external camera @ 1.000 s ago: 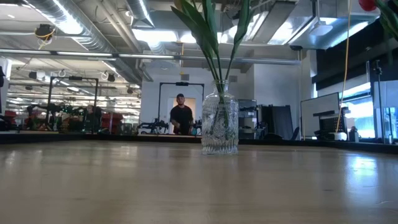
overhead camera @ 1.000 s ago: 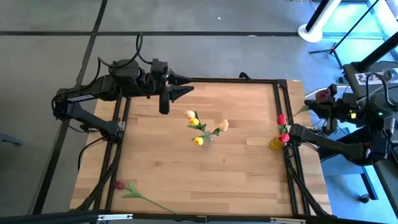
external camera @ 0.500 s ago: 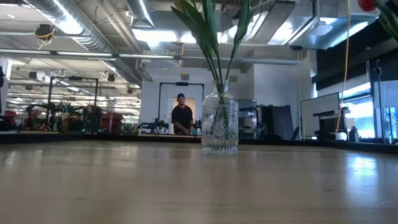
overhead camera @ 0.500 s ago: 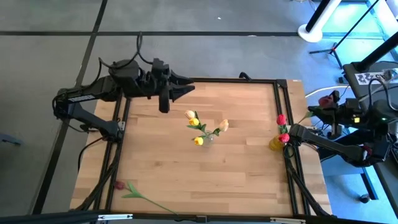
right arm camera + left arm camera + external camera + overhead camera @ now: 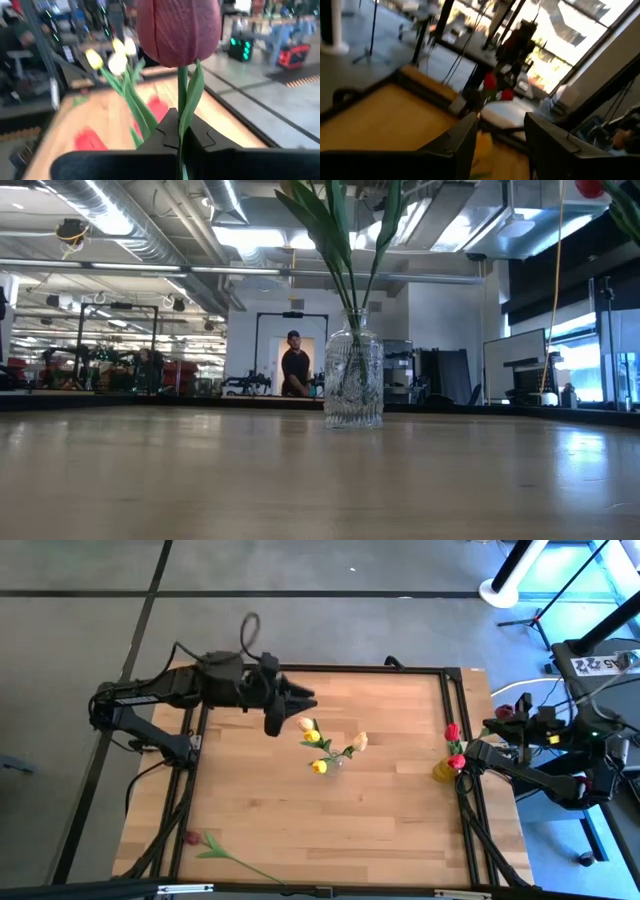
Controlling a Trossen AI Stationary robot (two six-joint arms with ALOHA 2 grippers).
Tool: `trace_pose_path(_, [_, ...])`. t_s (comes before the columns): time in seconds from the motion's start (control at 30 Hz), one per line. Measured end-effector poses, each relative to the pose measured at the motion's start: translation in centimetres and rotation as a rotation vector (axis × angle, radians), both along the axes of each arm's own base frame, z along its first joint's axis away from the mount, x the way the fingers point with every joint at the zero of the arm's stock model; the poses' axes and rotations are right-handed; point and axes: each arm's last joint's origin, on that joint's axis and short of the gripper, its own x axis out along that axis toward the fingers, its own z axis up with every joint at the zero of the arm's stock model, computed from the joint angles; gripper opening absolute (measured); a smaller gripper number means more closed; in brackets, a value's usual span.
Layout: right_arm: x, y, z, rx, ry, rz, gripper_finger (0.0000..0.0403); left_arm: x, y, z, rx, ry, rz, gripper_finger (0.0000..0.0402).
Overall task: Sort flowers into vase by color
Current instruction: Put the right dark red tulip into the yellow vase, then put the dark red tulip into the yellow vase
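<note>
In the high view my right gripper (image 5: 517,724) hangs just off the table's right edge, shut on a dark maroon tulip (image 5: 503,712); its head (image 5: 177,30) fills the right wrist view. Beside it, a yellow vase (image 5: 444,771) on the right edge holds red tulips (image 5: 453,731). A clear glass vase (image 5: 336,762) at mid-table holds yellow and peach tulips (image 5: 312,736); its base rests on the wood (image 5: 353,385). My left gripper (image 5: 306,701) hovers open, above and just left of that vase on its far side. Another maroon tulip (image 5: 191,837) lies flat at the near left corner. My right gripper (image 5: 182,137) pinches the maroon tulip's green stem (image 5: 183,102) between its two fingers (image 5: 169,131), a short way below the head. The fingers lie across the stem. The tulip is lifted clear and stands up out of the hold, a leaf alongside the stem.
A black frame (image 5: 452,700) borders the wooden table. Bare wood (image 5: 300,820) spreads across the near half. Cables and stands sit off the right edge. A person (image 5: 293,367) stands far behind the table in the room.
My left gripper has moved toward the table's right and a little toward the near edge, closing on the clear vase, still open. My right gripper, with the maroon tulip in it, has shifted slightly toward the near edge.
</note>
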Motion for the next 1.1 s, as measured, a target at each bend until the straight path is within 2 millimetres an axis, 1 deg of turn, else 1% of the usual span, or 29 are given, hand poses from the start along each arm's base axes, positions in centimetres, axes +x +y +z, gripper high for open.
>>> trace_pose_path(0.1, [0.0, 0.0, -0.8, 0.006, 0.081, -0.012, 0.0011, -0.2, -0.3, -1.4, -0.074, 0.135, 0.019, 0.0152])
trace_pose_path(0.2, [0.0, -0.1, -1.3, 0.022, 0.147, -0.008, 0.0038, -0.8, -0.3, -2.5, -0.194, 0.248, 0.066, 0.0146])
trace_pose_path(0.27, [0.3, -0.2, -1.6, 0.044, 0.198, -0.016, 0.0061, -1.3, -0.3, -3.4, -0.271, 0.343, 0.107, 0.0144])
trace_pose_path(0.33, [0.5, -0.4, -1.8, 0.069, 0.249, -0.025, 0.0086, -1.9, -0.4, -4.4, -0.313, 0.462, 0.141, 0.0143])
trace_pose_path(0.43, [1.0, -0.6, -2.0, 0.133, 0.339, -0.033, 0.0125, -3.3, -0.4, -5.8, -0.360, 0.644, 0.209, 0.0143])
trace_pose_path(0.53, [1.5, -0.9, -1.6, 0.183, 0.432, -0.038, 0.0164, -4.4, -0.4, -6.5, -0.376, 0.772, 0.254, 0.0143])
trace_pose_path(0.63, [1.9, -1.2, -0.9, 0.208, 0.511, -0.077, 0.0202, -5.1, -0.4, -6.9, -0.374, 0.857, 0.275, 0.0143])
trace_pose_path(0.7, [2.0, -1.3, -0.2, 0.223, 0.534, -0.108, 0.0226, -5.6, -0.6, -7.1, -0.384, 0.906, 0.293, 0.0143])
trace_pose_path(0.8, [1.9, -1.4, 1.3, 0.206, 0.524, -0.153, 0.0259, -6.3, -1.1, -7.4, -0.410, 0.986, 0.321, 0.0144])
trace_pose_path(0.9, [1.4, -1.3, 3.1, 0.168, 0.480, -0.208, 0.0286, -6.8, -1.9, -8.1, -0.442, 1.054, 0.323, 0.0155])
trace_pose_path(1.0, [0.3, -1.1, 4.8, 0.117, 0.411, -0.287, 0.0303, -6.8, -3.1, -9.8, -0.473, 1.152, 0.265, 0.0170])
trace_pose_path(1.1, [-0.7, -0.8, 6.3, 0.063, 0.309, -0.360, 0.0309, -6.8, -4.7, -12.5, -0.500, 1.273, 0.163, 0.0184])
